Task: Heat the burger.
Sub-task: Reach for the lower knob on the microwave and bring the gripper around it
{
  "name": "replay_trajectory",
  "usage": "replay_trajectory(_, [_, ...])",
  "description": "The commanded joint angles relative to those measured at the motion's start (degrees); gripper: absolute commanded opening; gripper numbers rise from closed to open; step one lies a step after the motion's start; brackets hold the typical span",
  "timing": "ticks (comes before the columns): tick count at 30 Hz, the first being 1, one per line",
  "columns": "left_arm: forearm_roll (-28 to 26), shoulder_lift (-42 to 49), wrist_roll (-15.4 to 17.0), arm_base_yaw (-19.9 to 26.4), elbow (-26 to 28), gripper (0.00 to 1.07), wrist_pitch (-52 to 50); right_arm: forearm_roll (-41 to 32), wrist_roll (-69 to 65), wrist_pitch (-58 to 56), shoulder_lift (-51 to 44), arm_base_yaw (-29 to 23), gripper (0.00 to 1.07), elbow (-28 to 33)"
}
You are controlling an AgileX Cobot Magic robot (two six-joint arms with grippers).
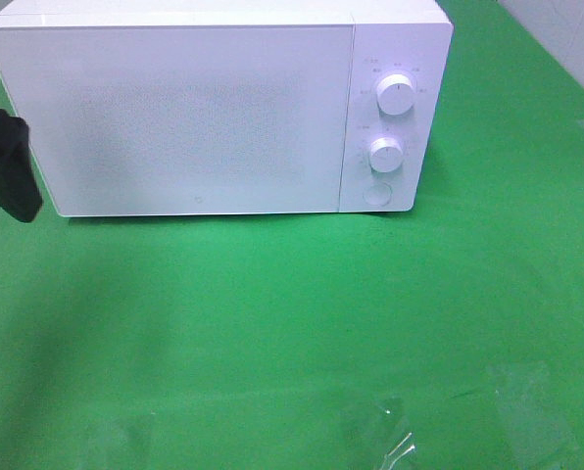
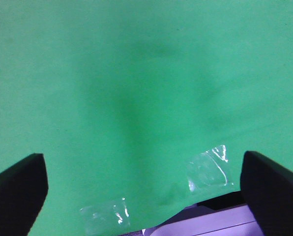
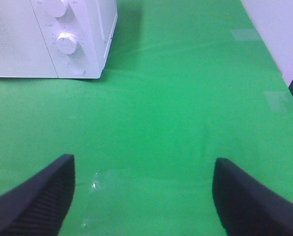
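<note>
The burger is out of view in all three frames. A white microwave (image 1: 174,117) stands at the back of the green cloth with its door shut; its two knobs and round button (image 1: 376,195) are on its right side. The right wrist view shows the microwave's control corner (image 3: 87,39). My left gripper (image 2: 141,162) is open over bare green cloth, nothing between its fingers. A black part of the left arm (image 1: 8,166) shows at the left edge, beside the microwave's left end. My right gripper (image 3: 144,164) is open and empty, well in front of the microwave's right corner.
Clear tape patches (image 1: 385,431) lie on the green cloth near the front edge, and one tape patch (image 2: 208,169) shows by the cloth's edge, with a purple surface (image 2: 210,223) beyond it. A white wall (image 1: 566,39) borders the back right.
</note>
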State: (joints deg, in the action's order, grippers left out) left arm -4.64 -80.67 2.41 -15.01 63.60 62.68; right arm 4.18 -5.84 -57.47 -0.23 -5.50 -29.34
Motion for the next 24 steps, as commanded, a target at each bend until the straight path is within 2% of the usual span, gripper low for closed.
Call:
replay_trajectory(1, [-0.17, 1.78, -1.83, 3.78, 0.11, 1.0, 1.83, -0.23, -0.23, 0.0, -1.43, 0.34, 0.73, 0.17])
replay_trajectory(4, [-0.17, 3.04, -2.41, 5.56, -0.69, 1.0, 2.06, -0.23, -0.17, 0.0, -1.43, 0.34, 0.73, 0.17])
replay_trajectory(6, [-0.4, 6.65, -3.55, 8.82, -4.93, 1.0, 1.89, -0.23, -0.17, 0.0, -1.43, 0.34, 0.73, 0.17])
replay_trajectory(8, [-0.69, 7.79, -3.67, 9.63, -6.59, 1.0, 1.72, -0.23, -0.17, 0.0, -1.43, 0.34, 0.73, 0.17])
replay_trajectory(9, [-0.8, 10.08, -3.78, 10.94, -10.08, 1.0, 1.32, -0.23, -0.17, 0.0, -1.43, 0.34, 0.73, 0.17])
replay_trajectory(12, [-0.8, 11.4, -3.9, 11.46, -11.75, 1.0, 1.03, -0.23, -0.17, 0.0, -1.43, 0.34, 0.73, 0.17])
replay_trajectory(14, [-0.8, 16.79, -3.84, 12.49, -17.07, 1.0, 0.17, -0.23, -0.17, 0.0, -1.43, 0.34, 0.73, 0.17])
replay_trajectory(16, [-1.26, 19.37, -3.95, 12.49, -19.19, 1.0, 0.17, -0.23, -0.17, 0.0, -1.43, 0.34, 0.73, 0.17])
replay_trajectory(19, [-1.66, 20.86, -4.13, 12.49, -20.23, 1.0, 0.17, -0.23, -0.17, 0.0, -1.43, 0.34, 0.73, 0.17])
replay_trajectory(21, [-2.86, 26.64, -5.73, 12.49, -23.15, 1.0, 0.0, -0.23, -0.17, 0.0, -1.43, 0.34, 0.73, 0.17])
replay_trajectory(24, [-2.86, 29.79, -6.25, 12.49, -24.29, 1.0, -0.06, -0.23, -0.17, 0.0, -1.43, 0.34, 0.73, 0.17])
